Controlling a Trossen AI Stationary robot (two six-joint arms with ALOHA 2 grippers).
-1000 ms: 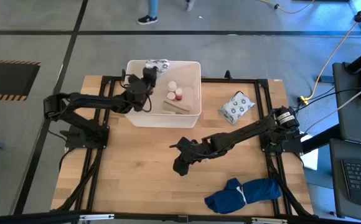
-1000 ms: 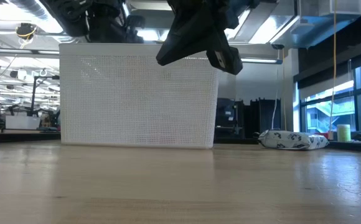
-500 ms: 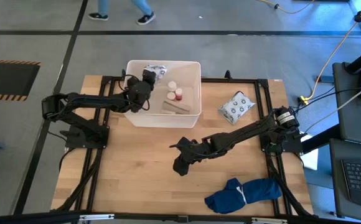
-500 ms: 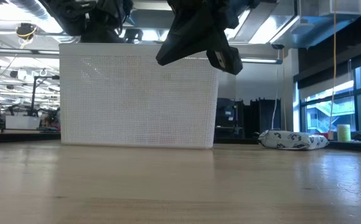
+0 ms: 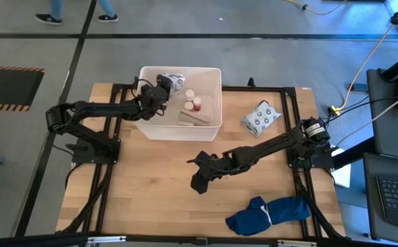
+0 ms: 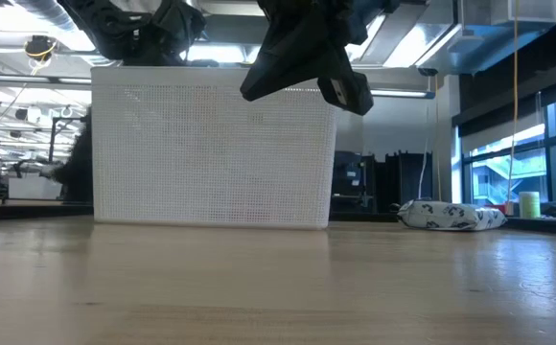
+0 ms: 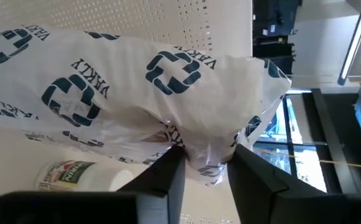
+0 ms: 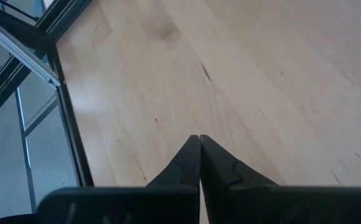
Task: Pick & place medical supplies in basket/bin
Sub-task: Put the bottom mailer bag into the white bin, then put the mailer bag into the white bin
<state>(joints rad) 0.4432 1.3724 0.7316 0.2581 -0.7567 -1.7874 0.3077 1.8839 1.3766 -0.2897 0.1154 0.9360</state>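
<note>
The white basket point(image 5: 219, 96) stands at the table's far middle, with white cylinders point(image 5: 189, 95), a red bottle point(image 5: 197, 104) and a tan bandage roll point(image 5: 194, 118) inside. My left gripper point(image 5: 163, 84) reaches into its far left corner, shut on a white printed packet point(image 5: 173, 80). A white labelled bottle point(image 7: 75, 175) lies beside that packet. A second printed packet point(image 5: 261, 118) lies flat on the table to the basket's right. My right gripper point(image 5: 199, 184) hangs shut above the table's middle, holding nothing. My left gripper pinches a bunched, crumpled edge of the packet point(image 7: 203, 163) between its two fingers point(image 7: 168, 174). The fingers come from the table's left, over the basket's rim, nearly level and a little downward. The rest of the packet spreads past the fingertips, near the perforated wall point(image 7: 168, 18).
A dark blue cloth bundle point(image 5: 267, 213) lies at the near right. Black frame rails point(image 5: 291, 123) run along the table's sides. Bare wood stretches between the basket and the near edge, under my right gripper point(image 8: 199, 149).
My left gripper has sunk a little into the basket's far left corner and tipped and rolled. The packet has come down with it from the far rim into the basket.
</note>
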